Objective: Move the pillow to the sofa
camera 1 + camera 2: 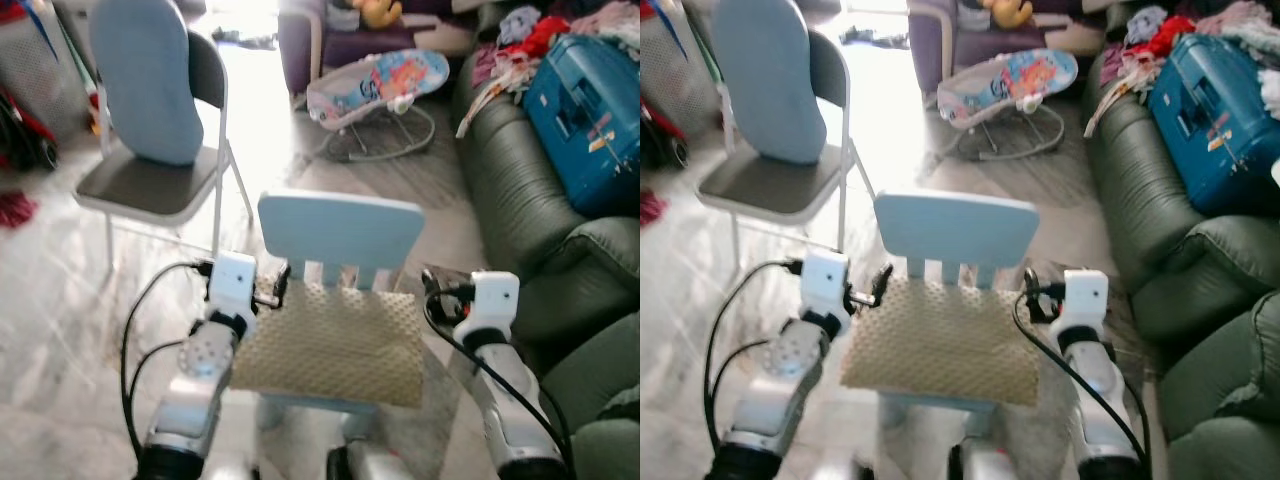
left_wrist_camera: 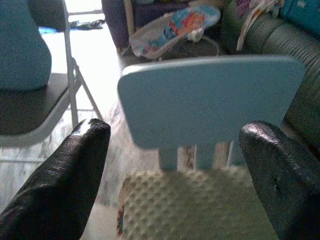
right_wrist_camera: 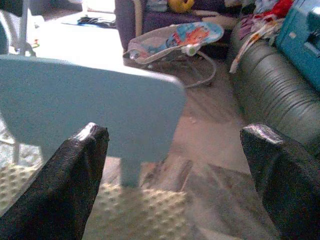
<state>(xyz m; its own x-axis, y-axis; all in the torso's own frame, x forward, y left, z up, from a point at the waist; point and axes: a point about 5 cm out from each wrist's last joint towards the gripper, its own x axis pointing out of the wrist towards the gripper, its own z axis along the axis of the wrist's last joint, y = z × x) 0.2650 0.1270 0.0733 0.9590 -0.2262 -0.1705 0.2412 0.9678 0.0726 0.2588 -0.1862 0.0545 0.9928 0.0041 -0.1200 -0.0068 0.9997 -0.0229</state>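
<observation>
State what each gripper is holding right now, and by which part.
Nothing is held. The left gripper and right gripper are both open, flanking the beige pillow on the small blue chair.

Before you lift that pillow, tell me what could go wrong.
The pillow lies against the small blue chair's backrest, so lifting may tip the chair. Both the left gripper and right gripper are open at its sides; a one-sided grab might let it sag and slip. The sofa carries a blue suitcase and clothes, limiting space.
</observation>
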